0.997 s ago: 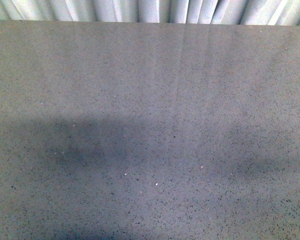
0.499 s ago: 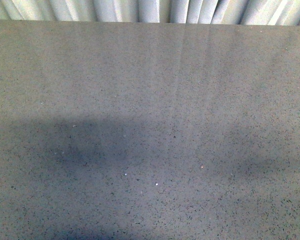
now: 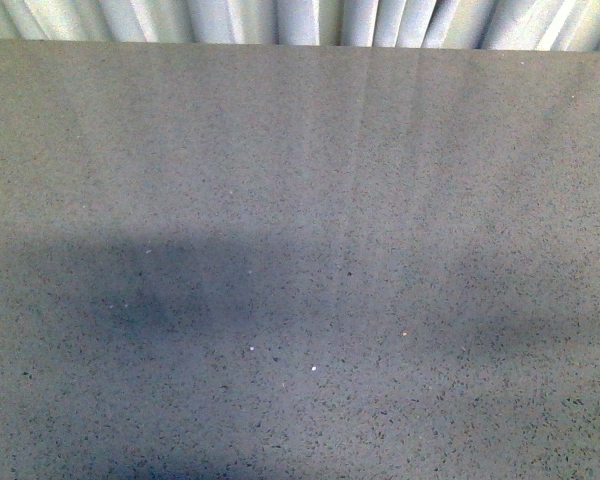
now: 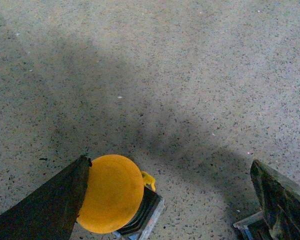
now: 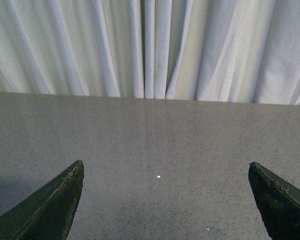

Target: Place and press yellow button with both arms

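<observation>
Your left gripper (image 4: 170, 162) is spread wide over the speckled grey stone tabletop (image 4: 190, 75); the yellow button with its round domed cap, black collar and clear square base (image 4: 110, 195) sits tilted right against one dark finger (image 4: 50, 205), with the other finger well apart from it; nothing is pinched. Your right gripper (image 5: 166, 166) is likewise spread, holding nothing, facing the pleated white curtain (image 5: 150, 45) beyond the table's far edge. Your front view shows neither arm nor the button.

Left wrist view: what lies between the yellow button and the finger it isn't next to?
Bare, shadowed table, then the pale-edged corner of a dark object right beside that finger; the left wrist view shows it.
</observation>
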`<state>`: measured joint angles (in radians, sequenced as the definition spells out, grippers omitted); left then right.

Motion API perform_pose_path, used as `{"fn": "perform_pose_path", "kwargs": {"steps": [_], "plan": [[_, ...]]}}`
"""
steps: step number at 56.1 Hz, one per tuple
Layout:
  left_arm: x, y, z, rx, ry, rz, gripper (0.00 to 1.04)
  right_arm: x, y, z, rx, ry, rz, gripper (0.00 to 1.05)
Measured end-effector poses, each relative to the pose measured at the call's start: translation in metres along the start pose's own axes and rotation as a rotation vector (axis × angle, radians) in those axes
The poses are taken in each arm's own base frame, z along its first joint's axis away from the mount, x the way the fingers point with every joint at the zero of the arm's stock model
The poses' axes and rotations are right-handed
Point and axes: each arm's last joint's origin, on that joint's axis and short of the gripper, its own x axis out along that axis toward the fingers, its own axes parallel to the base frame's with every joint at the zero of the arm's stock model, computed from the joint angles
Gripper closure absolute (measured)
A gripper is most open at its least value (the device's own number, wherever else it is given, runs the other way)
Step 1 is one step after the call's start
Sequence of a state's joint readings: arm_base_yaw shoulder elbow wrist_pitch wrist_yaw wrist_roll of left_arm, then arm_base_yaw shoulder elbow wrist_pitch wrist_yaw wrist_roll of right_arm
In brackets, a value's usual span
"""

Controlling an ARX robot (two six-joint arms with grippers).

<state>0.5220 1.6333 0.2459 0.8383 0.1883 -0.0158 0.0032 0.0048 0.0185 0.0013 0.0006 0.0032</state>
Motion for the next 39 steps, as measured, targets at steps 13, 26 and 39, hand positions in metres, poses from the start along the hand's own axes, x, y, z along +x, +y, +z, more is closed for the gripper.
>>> {"fn": "perform_pose_path", "kwargs": {"steps": [13, 26, 39], "plan": [[0.001, 0.001, -0.001, -0.003, 0.0, -0.011, 0.09, 0.0, 0.0, 0.0, 0.0, 0.0, 0.0, 0.09], [-0.006, -0.003, 0.002, -0.004, -0.007, -0.03, 0.09, 0.0, 0.0, 0.0, 0.0, 0.0, 0.0, 0.09], [-0.012, -0.007, 0.006, -0.003, -0.018, -0.044, 0.09, 0.0, 0.0, 0.0, 0.0, 0.0, 0.0, 0.09]]}}
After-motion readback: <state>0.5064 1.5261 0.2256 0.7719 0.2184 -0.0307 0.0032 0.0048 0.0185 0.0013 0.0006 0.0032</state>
